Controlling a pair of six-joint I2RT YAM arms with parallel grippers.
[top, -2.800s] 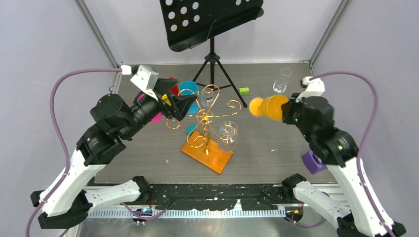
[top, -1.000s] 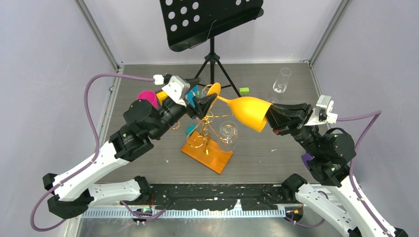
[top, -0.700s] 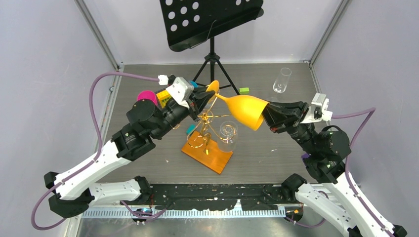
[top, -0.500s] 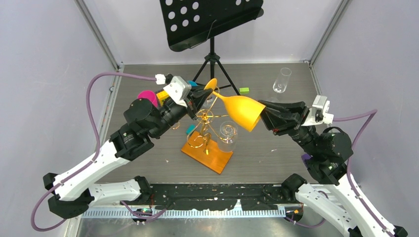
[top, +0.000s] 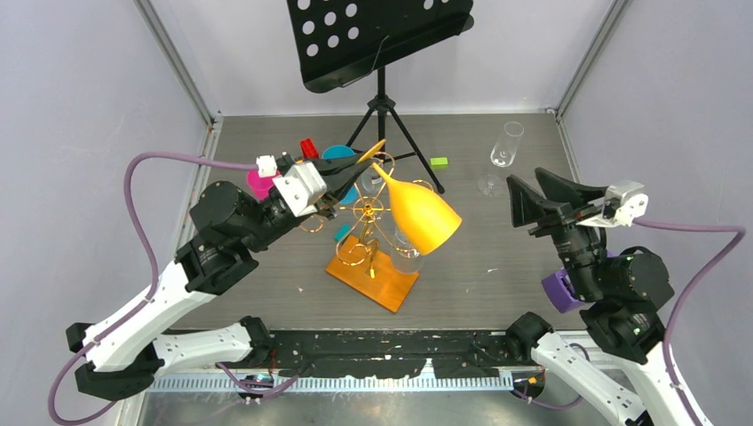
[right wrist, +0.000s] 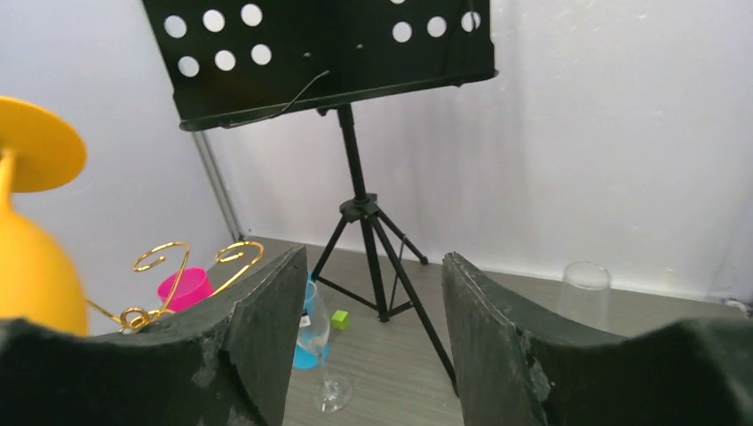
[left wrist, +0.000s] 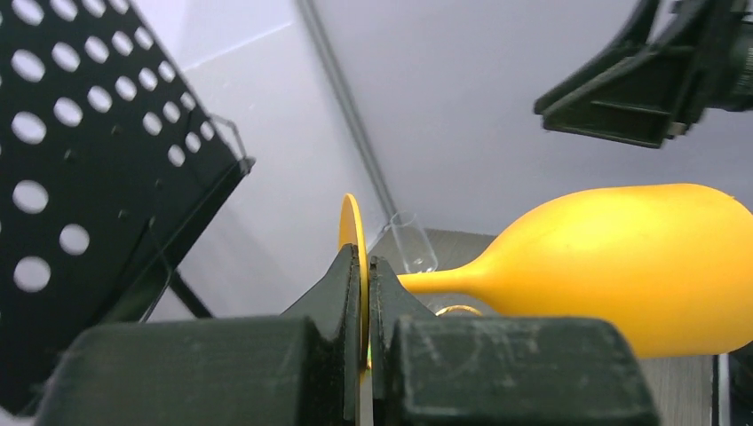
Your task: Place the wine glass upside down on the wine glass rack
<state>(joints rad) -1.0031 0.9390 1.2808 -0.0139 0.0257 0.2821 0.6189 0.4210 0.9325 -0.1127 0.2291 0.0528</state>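
Note:
The orange wine glass point(top: 417, 217) hangs tilted, bowl down and to the right, over the gold wire wine glass rack point(top: 368, 211) on its orange base point(top: 377, 280). My left gripper point(top: 360, 164) is shut on the glass's flat foot, seen edge-on between the jaws in the left wrist view, gripper point(left wrist: 366, 266), with the bowl point(left wrist: 622, 257) to the right. My right gripper point(top: 531, 191) is open and empty, well right of the glass. In the right wrist view the right gripper point(right wrist: 373, 257) has the wine glass point(right wrist: 27, 266) at the left edge and the rack's loops point(right wrist: 169, 257) beside it.
A black music stand point(top: 382, 35) on a tripod stands at the back. A clear flute point(top: 506, 146) is back right. A pink cup point(top: 259, 182), blue cup point(top: 337, 153), green block point(top: 438, 162) and teal block point(top: 342, 232) lie around the rack. A purple object point(top: 559, 291) sits near right.
The left gripper shut on the glass's foot. The right gripper opened, let go of the bowl and drew back right. The bowl swung down over the rack.

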